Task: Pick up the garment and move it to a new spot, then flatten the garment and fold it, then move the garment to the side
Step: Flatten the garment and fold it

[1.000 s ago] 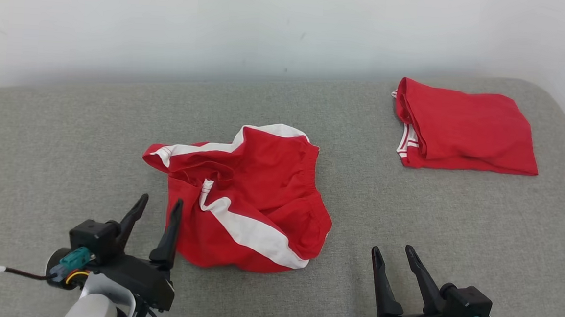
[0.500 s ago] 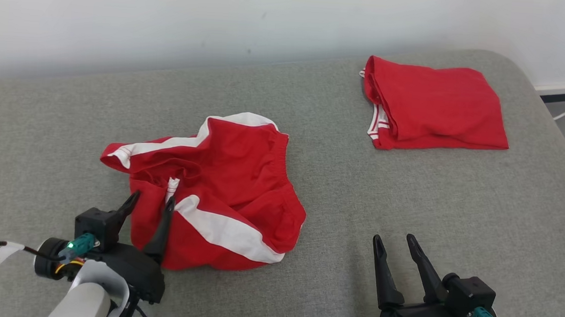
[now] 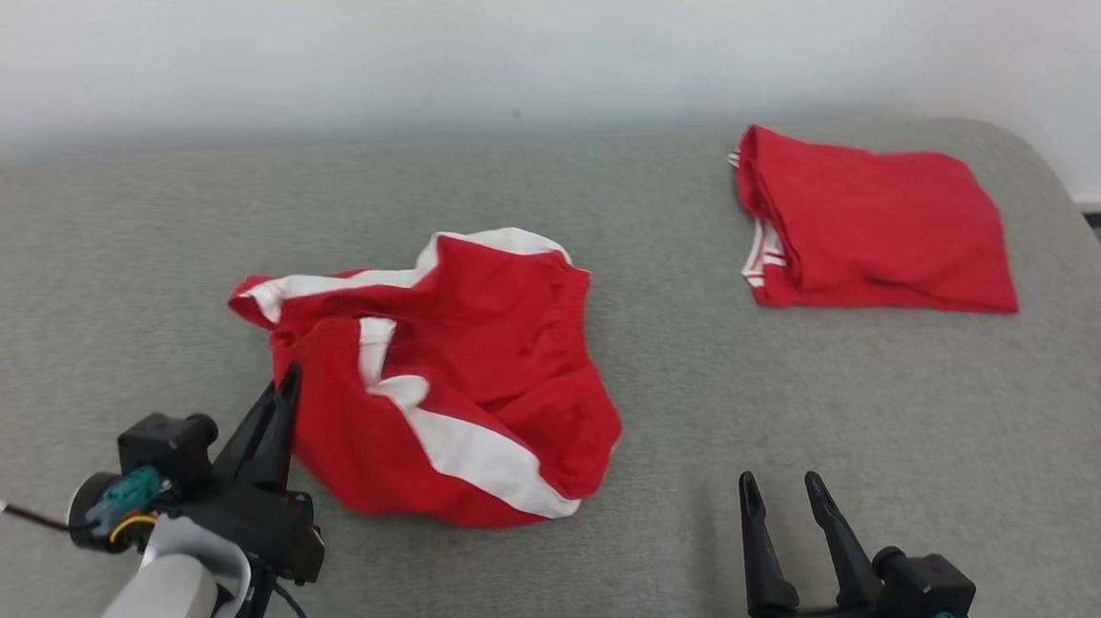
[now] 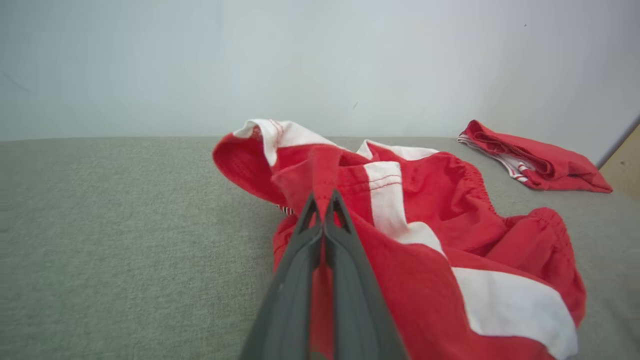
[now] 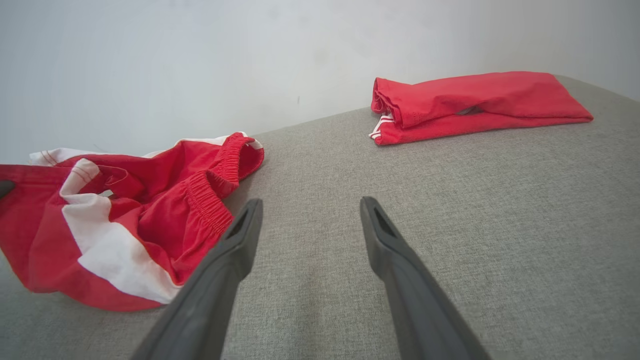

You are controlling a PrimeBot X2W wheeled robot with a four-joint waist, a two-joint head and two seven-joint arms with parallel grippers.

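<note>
Your left fingers (image 3: 271,430) have snapped shut since a second ago, pinching the near-left edge of the crumpled red-and-white shorts (image 3: 479,381), mid-left on the grey fabric surface (image 3: 794,391). Right fingers (image 3: 756,541) spread wide, empty, near right. Grab only just made; lift, move, flatten, fold, side-move all remain.

Red garment (image 3: 469,390) with white stripes, red folded garment (image 3: 876,219), grey surface (image 3: 793,400), dark gripper (image 3: 790,500)
</note>
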